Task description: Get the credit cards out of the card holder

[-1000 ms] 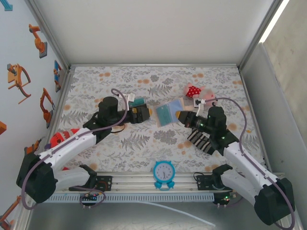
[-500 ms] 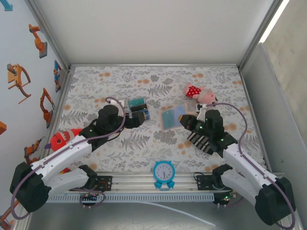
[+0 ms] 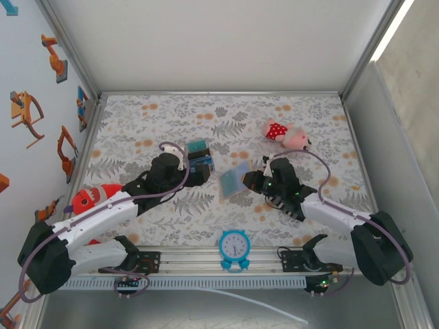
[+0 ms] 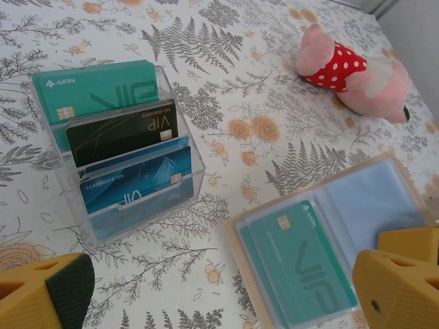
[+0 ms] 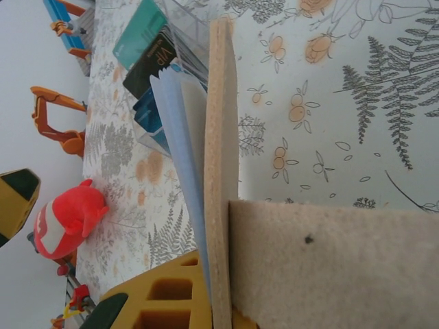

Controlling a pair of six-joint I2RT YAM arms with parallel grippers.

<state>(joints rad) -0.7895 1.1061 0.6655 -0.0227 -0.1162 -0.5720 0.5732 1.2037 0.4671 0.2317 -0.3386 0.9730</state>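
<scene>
Now that the left tool has spread apart, the right tool, clamped on the card holder, has brought its teal card closer.

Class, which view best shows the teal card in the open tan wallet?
Left wrist: the flat teal credit card faces the camera in the tan bifold wallet, lettering legible. Top external shows a small teal patch; right wrist sees the wallet edge-on, card hidden.

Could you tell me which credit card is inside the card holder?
The teal card lying in the card holder; another teal card, a black card and a blue card stand in the clear rack.
</scene>
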